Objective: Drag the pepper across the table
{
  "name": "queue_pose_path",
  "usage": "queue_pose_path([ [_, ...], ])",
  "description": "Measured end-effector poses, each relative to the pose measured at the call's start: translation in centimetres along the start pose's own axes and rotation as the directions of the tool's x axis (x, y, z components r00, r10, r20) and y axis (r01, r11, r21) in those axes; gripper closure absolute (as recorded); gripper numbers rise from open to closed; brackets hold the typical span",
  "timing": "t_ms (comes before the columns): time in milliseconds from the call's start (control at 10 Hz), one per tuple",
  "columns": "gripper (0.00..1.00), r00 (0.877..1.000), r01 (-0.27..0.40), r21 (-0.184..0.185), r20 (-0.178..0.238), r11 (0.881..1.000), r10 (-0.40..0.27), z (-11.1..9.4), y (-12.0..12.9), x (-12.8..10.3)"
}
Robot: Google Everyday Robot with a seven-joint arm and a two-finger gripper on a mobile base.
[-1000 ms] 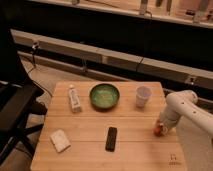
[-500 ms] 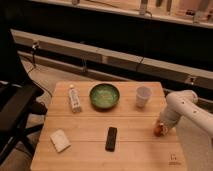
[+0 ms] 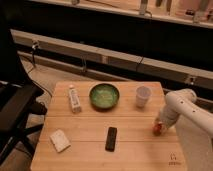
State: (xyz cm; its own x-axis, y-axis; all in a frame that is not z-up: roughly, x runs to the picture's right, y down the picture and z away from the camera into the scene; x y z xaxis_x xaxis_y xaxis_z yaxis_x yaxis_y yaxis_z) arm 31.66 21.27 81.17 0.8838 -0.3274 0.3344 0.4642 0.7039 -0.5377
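Note:
The pepper (image 3: 158, 130) is a small red-orange object held in my gripper near the right edge of the light wooden table (image 3: 90, 145). My gripper (image 3: 160, 123) reaches in from the right on a white arm and holds the pepper, covering part of it. A small dark logo mark (image 3: 173, 161) shows at the table's front right corner.
A green bowl (image 3: 104, 96) and a white cup (image 3: 143, 96) stand at the back. A white bottle (image 3: 74, 99) lies at the back left, a pale sponge (image 3: 59, 140) at the front left, a black remote (image 3: 111, 138) at the front middle. A black chair (image 3: 17, 107) stands left of the table.

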Motion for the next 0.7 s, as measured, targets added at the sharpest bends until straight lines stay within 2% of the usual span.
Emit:
queue_pose_path([
  [400, 0.85, 0.999, 0.027, 0.018, -0.037, 0.999, -0.027, -0.8, -1.4, 0.1],
  [700, 0.85, 0.999, 0.028, 0.022, -0.029, 0.999, -0.028, -0.8, -2.2, 0.7],
])
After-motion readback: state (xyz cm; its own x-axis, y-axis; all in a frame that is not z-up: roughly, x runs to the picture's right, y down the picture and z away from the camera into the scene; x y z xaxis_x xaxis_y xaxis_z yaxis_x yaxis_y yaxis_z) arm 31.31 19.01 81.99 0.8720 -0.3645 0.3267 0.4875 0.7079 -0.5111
